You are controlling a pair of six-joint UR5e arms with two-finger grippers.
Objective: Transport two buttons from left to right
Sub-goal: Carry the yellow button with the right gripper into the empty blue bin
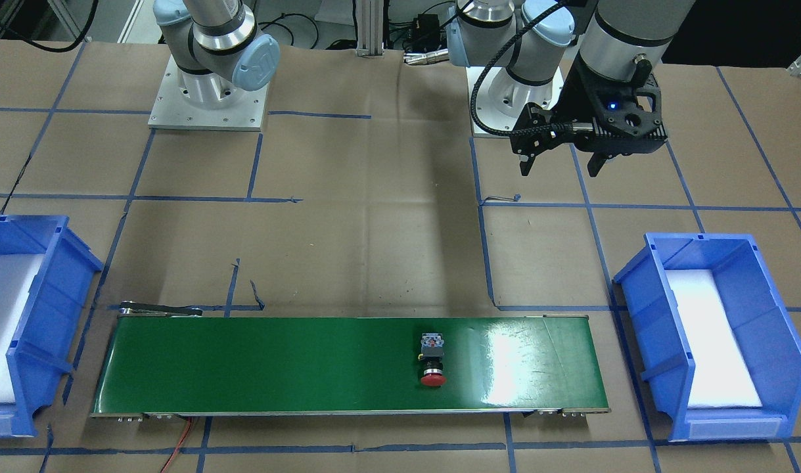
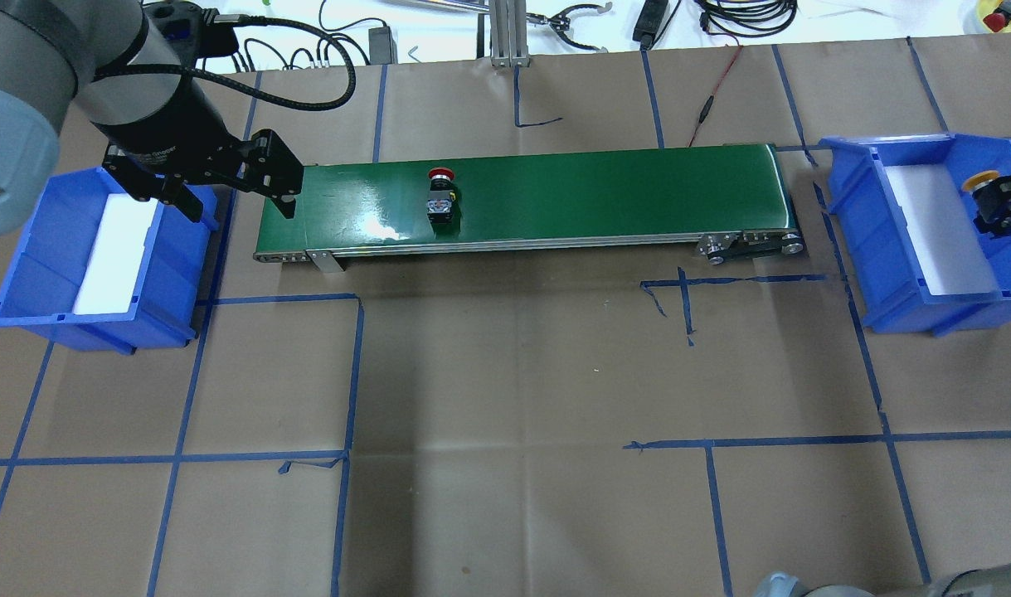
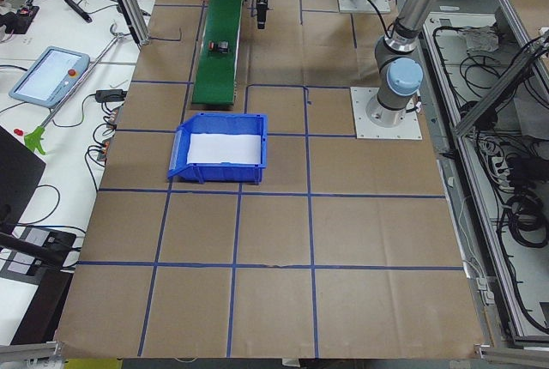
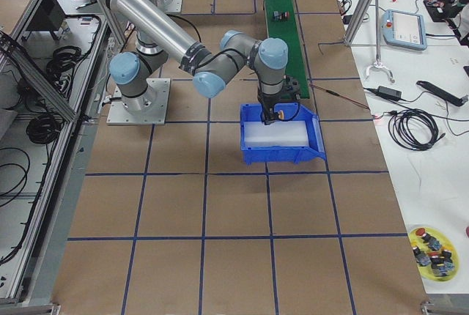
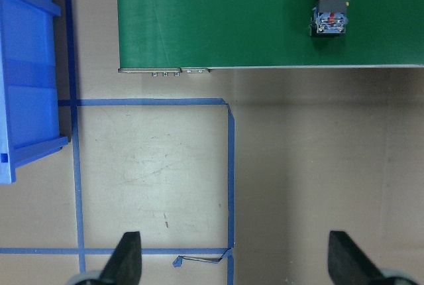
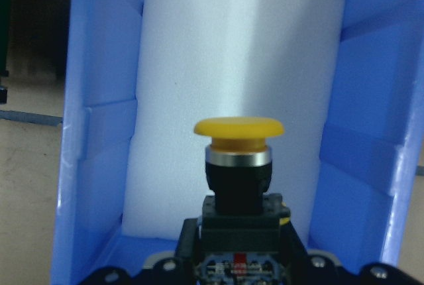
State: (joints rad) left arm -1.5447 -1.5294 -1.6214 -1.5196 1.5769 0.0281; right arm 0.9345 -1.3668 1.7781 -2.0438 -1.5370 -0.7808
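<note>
Left pincer [image 1: 559, 172] hangs wide apart above the counter [image 1: 374, 249] in the front-facing view, on the robot's side of the green belt [image 1: 242, 361]. 1 red button [image 1: 433, 360] lies on its side on that belt. From overhead, the right pincer [image 2: 1001, 209] sits beyond the belt's far end, over a blue bin [image 2: 857, 199]. Its wrist view shows 1 yellow button [image 6: 238, 159] clamped in it, cap pointing outward.
</note>
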